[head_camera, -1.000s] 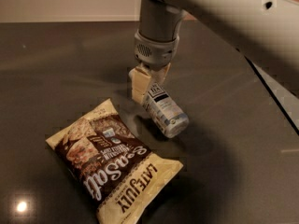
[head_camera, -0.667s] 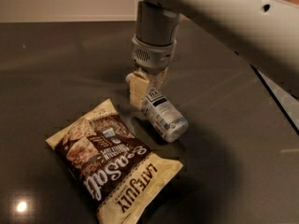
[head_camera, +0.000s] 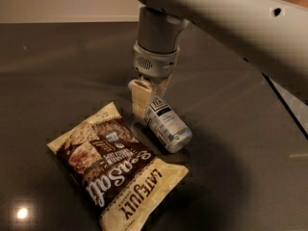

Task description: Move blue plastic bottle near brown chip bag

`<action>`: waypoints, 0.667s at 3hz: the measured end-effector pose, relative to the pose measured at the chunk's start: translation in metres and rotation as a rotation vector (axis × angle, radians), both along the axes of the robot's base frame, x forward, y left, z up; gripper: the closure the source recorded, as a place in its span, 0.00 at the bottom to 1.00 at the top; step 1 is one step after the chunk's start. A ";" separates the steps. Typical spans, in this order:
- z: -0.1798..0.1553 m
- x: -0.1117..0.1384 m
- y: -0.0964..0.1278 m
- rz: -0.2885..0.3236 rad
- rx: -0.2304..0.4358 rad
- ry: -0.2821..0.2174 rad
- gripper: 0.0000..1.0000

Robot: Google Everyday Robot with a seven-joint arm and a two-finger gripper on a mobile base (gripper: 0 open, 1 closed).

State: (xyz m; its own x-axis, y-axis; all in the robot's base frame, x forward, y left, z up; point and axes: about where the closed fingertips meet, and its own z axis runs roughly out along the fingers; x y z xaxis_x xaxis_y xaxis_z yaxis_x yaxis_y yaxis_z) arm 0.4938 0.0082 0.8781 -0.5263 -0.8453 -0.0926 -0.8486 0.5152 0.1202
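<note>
Camera view: my gripper (head_camera: 150, 99) hangs low over a dark table (head_camera: 57, 71), under my grey arm (head_camera: 231, 18) that comes in from the upper right.
Bottle: the blue plastic bottle (head_camera: 167, 124) lies tipped over just below and to the right of my gripper, its upper end tucked up against it.
Bottle axis: long axis runs from upper left, at my gripper, to lower right, where the round base faces the camera.
Grip: I cannot tell whether I am clamped on the bottle or merely touching its upper end.
Bag: the brown chip bag (head_camera: 115, 170) lies flat to the lower left, its long axis also running upper left to lower right.
Key relation: the bottle sits just beside the bag's upper right edge, a narrow strip of table between them.
Task standing: judged from this, the bottle is already near the bag.
Next move: likely a straight lift away, taking care not to roll the bottle off along the table.
</note>
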 end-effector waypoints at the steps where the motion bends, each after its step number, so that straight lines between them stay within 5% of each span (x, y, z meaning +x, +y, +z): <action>1: 0.000 -0.006 -0.002 -0.003 0.011 0.006 0.00; 2: 0.000 -0.006 -0.002 -0.003 0.011 0.006 0.00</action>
